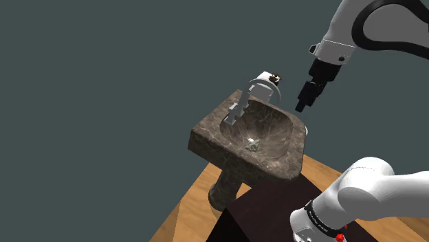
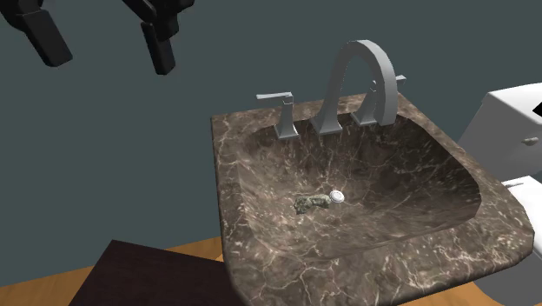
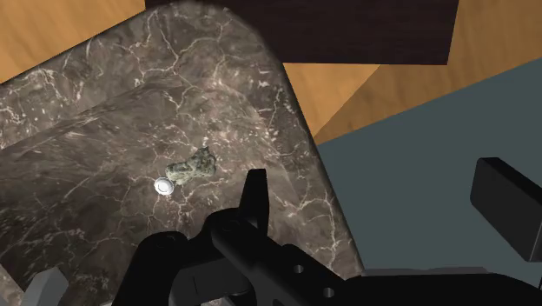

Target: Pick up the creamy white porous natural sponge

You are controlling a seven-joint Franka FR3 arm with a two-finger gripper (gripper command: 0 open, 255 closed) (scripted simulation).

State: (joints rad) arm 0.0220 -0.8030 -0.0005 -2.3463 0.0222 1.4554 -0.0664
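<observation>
- Your sponge (image 2: 308, 203), a small mottled grey-green lump, lies at the bottom of the sink (image 2: 261, 130), just beside the drain (image 2: 337, 196).
- Its long axis runs roughly along the rim that carries the faucet (image 2: 356, 83), with one end pointing at the drain.
- Your gripper (image 2: 104, 43) hangs high beyond the sink's side rim, fingers apart and holding nothing.

The sponge (image 2: 308, 203) lies in the sink (image 2: 236, 252), just beside the drain (image 2: 337, 196). The faucet (image 2: 356, 87) stands on the sink's back rim. The gripper (image 1: 303, 103) hangs above the sink's edge.
</observation>
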